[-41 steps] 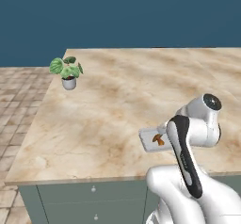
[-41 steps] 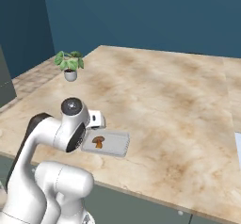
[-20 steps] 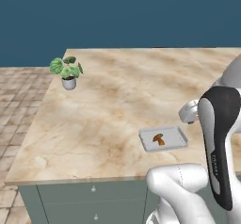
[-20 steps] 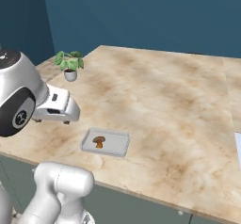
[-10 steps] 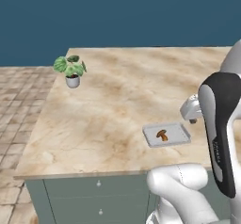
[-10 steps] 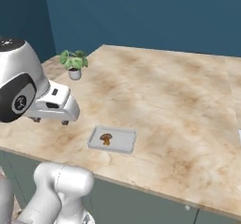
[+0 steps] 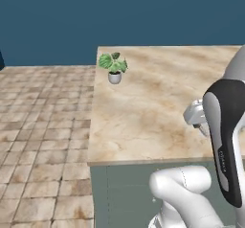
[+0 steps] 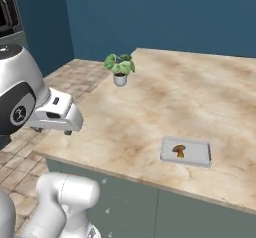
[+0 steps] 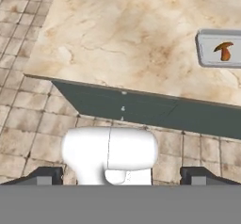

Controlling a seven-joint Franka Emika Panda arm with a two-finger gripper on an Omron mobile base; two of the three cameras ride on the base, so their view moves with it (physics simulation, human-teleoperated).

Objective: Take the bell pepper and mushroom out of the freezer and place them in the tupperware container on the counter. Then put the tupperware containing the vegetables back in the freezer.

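The claw [image 9: 120, 176] is held wide open, its two dark tips set far apart at the bottom of the hand view, and nothing is gripped between them. It is carried above the tiled floor [image 9: 28, 138] beside the front edge of the surface [image 8: 150, 107], well apart from the tray [image 8: 186, 151].

The tray is seen lying flat on the surface near its front edge. The mushroom [image 8: 178, 150] is lodged inside it, tan-brown with an orange patch, resting on the tray bottom. In the hand view the tray [image 9: 209, 53] is cut by the right edge, with the mushroom [image 9: 224, 50] in it.

A small potted plant [image 8: 120, 68] is set near the far left corner of the surface, well apart from the tray. Grey-green drawers [image 9: 141, 109] with small knobs are seen under the surface's edge.
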